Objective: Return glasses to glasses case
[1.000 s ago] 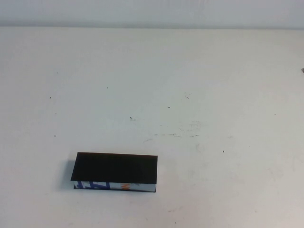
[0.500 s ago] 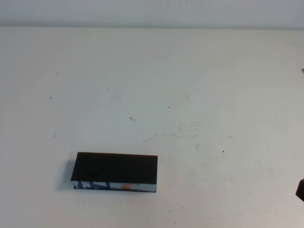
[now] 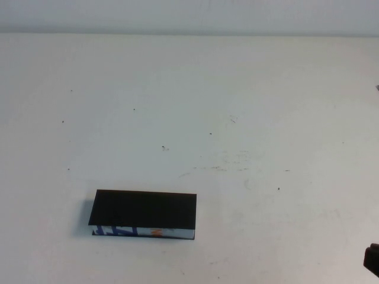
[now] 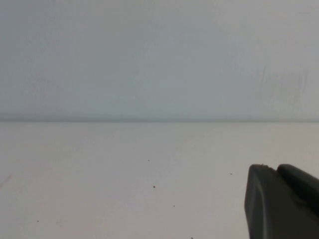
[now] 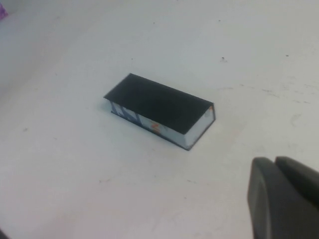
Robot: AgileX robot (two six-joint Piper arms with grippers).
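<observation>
The glasses case lies shut at the front left of the table, its black lid on top and its white side with blue pattern and an orange mark facing me. It also shows in the right wrist view. The glasses are not in view. My right gripper is shut and empty, hovering well to the right of the case; a dark part of it shows at the front right edge of the high view. My left gripper is shut and empty over bare table, out of the high view.
The white table has small dark specks and faint scuffs near the middle. A pale wall rises beyond its far edge. A small purple thing sits at the rim of the right wrist view.
A dark part of my right gripper has come into the high view at the right edge and moved toward the table's front. The case has not moved.
</observation>
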